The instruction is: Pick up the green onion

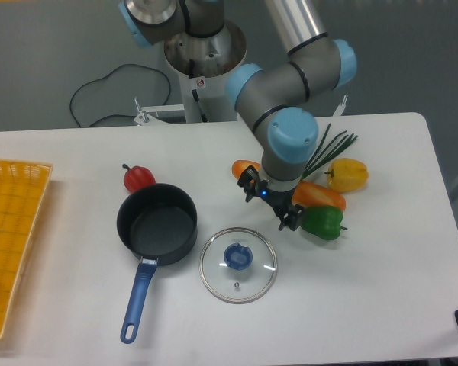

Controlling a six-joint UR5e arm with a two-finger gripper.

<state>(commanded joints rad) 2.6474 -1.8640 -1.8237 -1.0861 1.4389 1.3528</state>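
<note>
The green onion [330,146] lies at the back right of the table, its dark leaves fanning toward the far edge. Its pale lower stalk is hidden under the arm's wrist. My gripper [270,202] hangs over the orange carrot-like stick [320,195], which the stalk crosses. Its two black fingers [250,185] stand apart, so the gripper is open, with nothing seen held between them.
A green bell pepper [322,222] sits just right of the gripper, and a yellow pepper [346,174] lies beside the onion leaves. A glass lid [237,264], a black pot [157,223] with a blue handle and a red pepper [138,178] are to the left. A yellow basket [11,229] is at the far left edge.
</note>
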